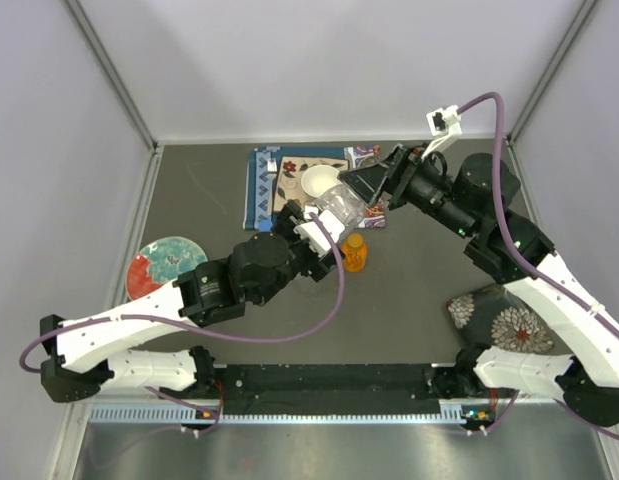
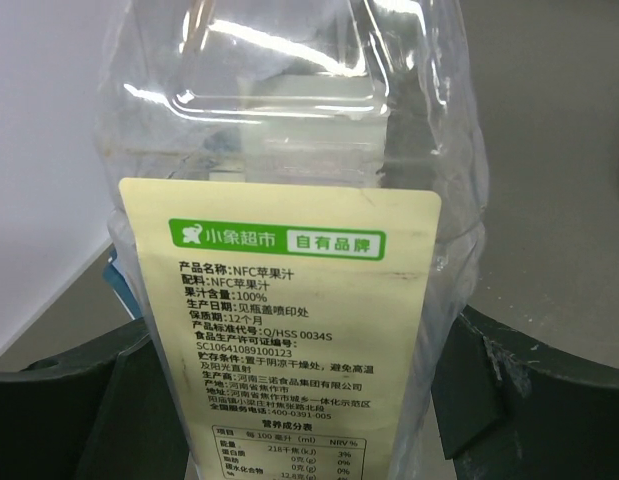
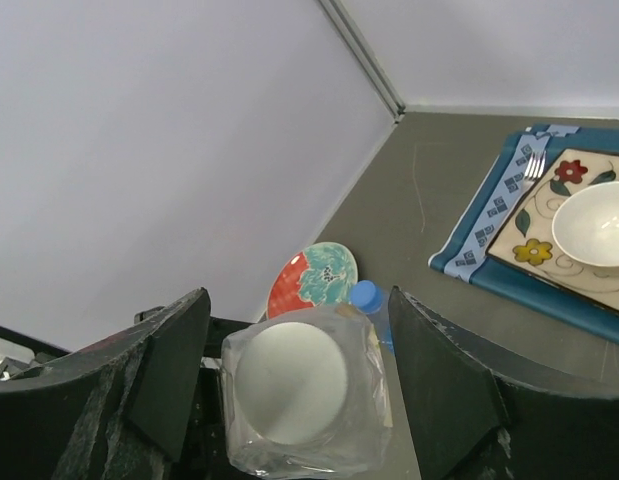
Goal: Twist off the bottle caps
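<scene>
A clear square bottle (image 1: 341,205) with a pale yellow label (image 2: 289,330) is held off the table, with my left gripper (image 1: 314,228) shut on its body. Its white cap (image 3: 291,378) points straight at my right gripper (image 3: 299,370). That gripper's fingers (image 3: 169,370) stand on either side of the cap end with a gap on each side, so it is open and touches nothing. A blue cap (image 3: 365,295) on a bottle lying on the table shows just behind. A small orange bottle with an orange cap (image 1: 355,250) stands under the held bottle. No red cap is in view.
A white bowl (image 1: 319,182) sits on a patterned square plate on a blue mat (image 1: 257,190) at the back, with a fork beside it. A red and teal plate (image 1: 167,265) lies at the left. A dark floral bowl (image 1: 499,318) is at the right.
</scene>
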Controlling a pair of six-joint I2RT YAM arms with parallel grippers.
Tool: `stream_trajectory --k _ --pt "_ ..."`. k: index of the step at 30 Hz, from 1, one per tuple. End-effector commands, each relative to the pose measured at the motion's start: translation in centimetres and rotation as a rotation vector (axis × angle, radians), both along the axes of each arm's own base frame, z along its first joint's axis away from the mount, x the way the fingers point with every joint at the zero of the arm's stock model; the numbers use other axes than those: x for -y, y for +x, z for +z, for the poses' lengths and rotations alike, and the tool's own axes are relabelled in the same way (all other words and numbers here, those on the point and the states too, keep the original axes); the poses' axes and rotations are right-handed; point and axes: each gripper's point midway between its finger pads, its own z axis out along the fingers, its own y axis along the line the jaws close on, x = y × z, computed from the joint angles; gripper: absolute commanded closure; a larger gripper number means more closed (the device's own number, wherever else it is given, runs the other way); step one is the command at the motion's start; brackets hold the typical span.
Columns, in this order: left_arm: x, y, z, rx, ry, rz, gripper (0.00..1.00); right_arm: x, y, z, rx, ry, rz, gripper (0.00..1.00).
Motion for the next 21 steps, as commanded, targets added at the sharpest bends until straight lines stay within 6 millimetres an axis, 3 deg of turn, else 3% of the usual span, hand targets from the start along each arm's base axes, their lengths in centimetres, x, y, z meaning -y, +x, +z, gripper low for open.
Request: stream_trajectory --k 1,14,18,21 --pt "0.2 0.5 3.1 0.055 -0.089 0.032 0.74 -0.2 0.0 0.2 -0.004 0.015 -0.004 0.29" --pt "0.3 0.6 3.1 0.047 -0.099 0.046 0.74 -0.1 0.0 -1.3 -0.031 0.003 -0.012 0.47" --pt "0.4 0.6 2.8 0.039 -0.100 0.041 0.74 0.0 0.0 -1.5 -0.033 0.002 -0.018 0.68" --pt "0.5 0.4 2.9 0.036 -0.105 0.027 0.73 0.3 0.0 -1.7 -0.027 -0.003 -0.026 0.72"
